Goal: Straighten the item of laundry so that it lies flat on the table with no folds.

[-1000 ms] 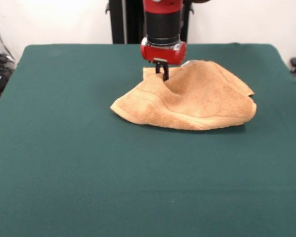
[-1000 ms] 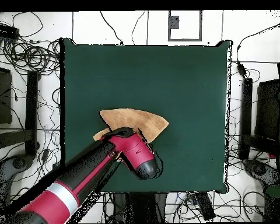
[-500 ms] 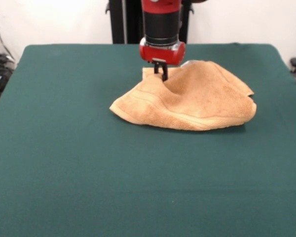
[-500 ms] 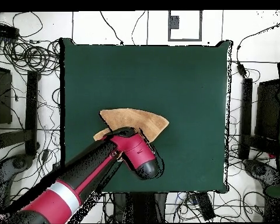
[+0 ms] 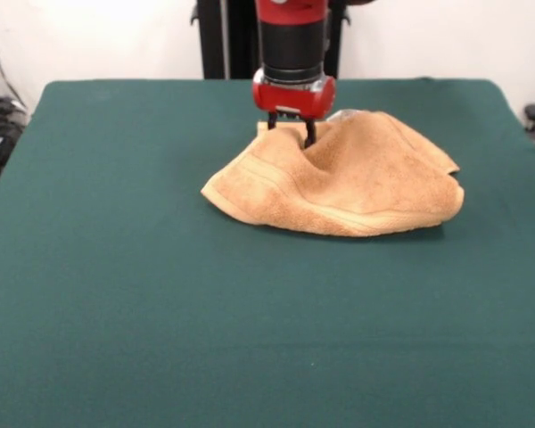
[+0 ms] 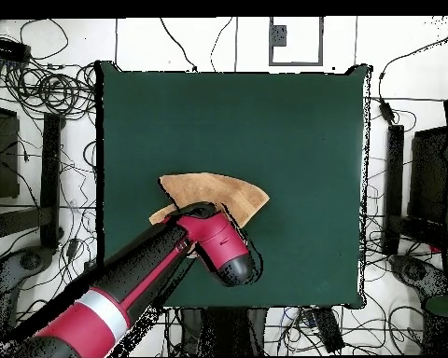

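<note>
The item of laundry (image 5: pixel 348 178), an orange-tan towel, lies crumpled and folded over itself on the far middle of the green table (image 5: pixel 160 312), with a woven band along its front-left edge. My gripper (image 5: pixel 291 130) stands straight down at the towel's far-left corner, open, one finger on each side of a raised fold there. In the overhead view the towel (image 6: pixel 214 193) shows as a fan shape, and the red arm (image 6: pixel 218 244) covers the part of it nearest the robot's base along with the gripper.
Green tabletop (image 6: pixel 293 121) stretches wide on every side of the towel. Cables and dark stands lie on the floor around the table, off its edges.
The fingers, pinched together on the towel's fold before, have spread apart. The towel's left edge has settled a little; the arm has stayed in place.
</note>
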